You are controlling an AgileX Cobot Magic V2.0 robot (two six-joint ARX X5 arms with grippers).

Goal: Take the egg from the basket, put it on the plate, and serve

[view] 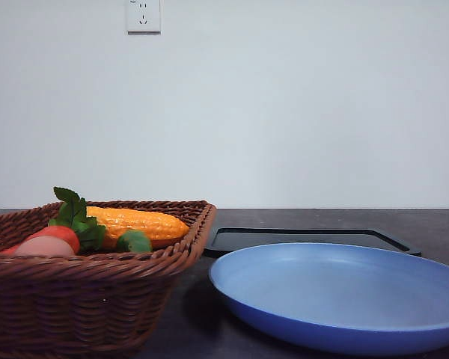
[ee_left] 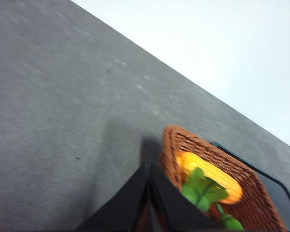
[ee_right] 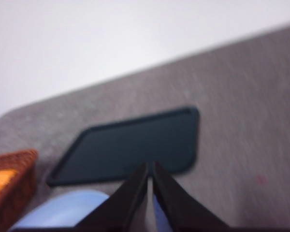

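Egg (view: 43, 247) lies in basket (view: 97, 299) at front left, touching carrot (view: 58, 235); corn (view: 138, 222) behind them. Plate (view: 337, 299) just right of basket, tray (view: 307, 239) behind it, all on table (view: 434, 224). Left tool (ee_left: 149, 193) closed, holding nothing, above basket edge. Right tool (ee_right: 150, 186) blurry, looks closed and bare, over plate rim.

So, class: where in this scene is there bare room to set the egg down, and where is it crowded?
The wide sky-blue round plate lies bare, bordered by the brown wicker basket on its left and the flat black tray, also bare, behind. The basket is crowded: pinkish egg, red carrot, yellow corn.
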